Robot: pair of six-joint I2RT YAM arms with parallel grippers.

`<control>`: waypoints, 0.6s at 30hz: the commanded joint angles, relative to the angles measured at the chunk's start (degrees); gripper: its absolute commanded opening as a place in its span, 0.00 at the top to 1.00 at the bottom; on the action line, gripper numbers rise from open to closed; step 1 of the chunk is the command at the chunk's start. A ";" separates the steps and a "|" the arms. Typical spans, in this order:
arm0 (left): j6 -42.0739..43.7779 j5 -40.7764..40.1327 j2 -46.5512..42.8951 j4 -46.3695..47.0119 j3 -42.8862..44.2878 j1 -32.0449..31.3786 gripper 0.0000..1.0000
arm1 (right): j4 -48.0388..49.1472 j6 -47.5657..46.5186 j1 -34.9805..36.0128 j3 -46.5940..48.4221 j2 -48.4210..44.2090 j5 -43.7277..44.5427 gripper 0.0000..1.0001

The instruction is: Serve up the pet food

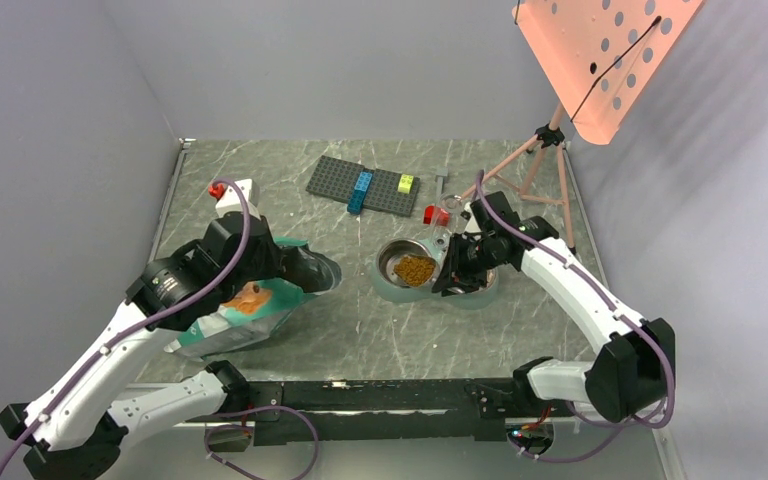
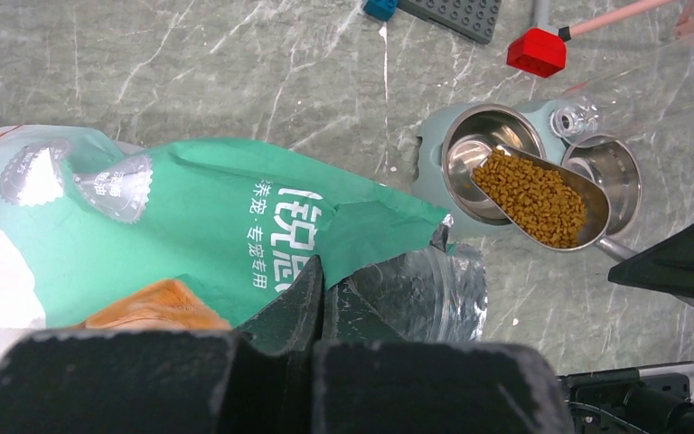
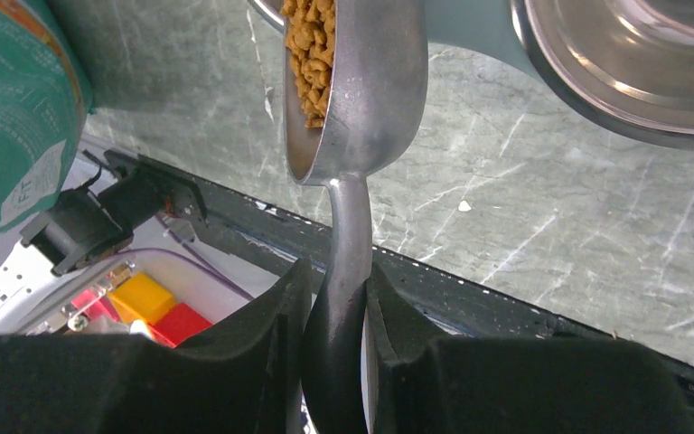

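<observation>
Right jaws clamp scoop (image 3: 375, 81) of pet food (image 2: 533, 194) above bowl (image 2: 429, 149); left jaws pinch pouch (image 2: 235, 217)

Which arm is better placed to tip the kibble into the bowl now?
Right. The right end effector grips the scoop, whose kibble sits above the steel bowl; the left end effector is pinching the pouch.

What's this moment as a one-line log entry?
left gripper: shut on pouch | right gripper: shut on scoop handle | kibble: in scoop, above bowl nearer pouch
</observation>
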 commanded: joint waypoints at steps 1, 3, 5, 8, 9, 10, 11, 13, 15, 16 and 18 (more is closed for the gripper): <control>1.07 -0.48 -2.87 5.56 1.26 -0.02 1.00 | -7.04 1.73 0.80 6.63 1.87 4.42 1.00; 1.40 -0.48 -3.17 5.93 1.05 -0.02 1.00 | -9.00 1.70 1.13 8.37 2.87 5.45 1.00; 1.64 -0.48 -3.44 6.30 0.82 -0.02 1.00 | -10.69 1.41 1.62 9.96 3.80 6.46 1.00; 1.90 -0.56 -3.90 6.74 0.41 -0.03 1.00 | -12.07 1.25 2.35 11.50 4.90 6.82 1.00; 1.98 -0.56 -4.01 6.92 0.26 -0.03 1.00 | -12.51 1.25 2.61 12.01 5.34 6.99 1.00; 2.06 -0.64 -4.20 7.07 0.10 -0.02 1.00 | -12.93 1.21 2.95 12.62 5.72 7.18 1.00; 2.12 -0.78 -4.37 7.19 -0.04 -0.03 1.00 | -13.48 1.21 3.35 13.26 6.24 7.45 1.00; 2.24 -0.90 -4.65 7.45 -0.26 -0.02 1.00 | -14.46 1.06 3.72 14.43 7.04 7.88 1.00; 2.33 -1.12 -4.83 7.65 -0.44 -0.06 1.00 | -15.58 0.74 4.12 15.63 7.76 8.58 1.00; 2.34 -1.17 -4.88 7.70 -0.53 -0.02 1.00 | -16.30 0.50 4.37 16.35 8.17 9.26 1.00; 2.38 -1.27 -4.88 7.84 -0.54 -0.02 1.00 | -17.66 -0.02 5.01 18.05 9.26 10.78 1.00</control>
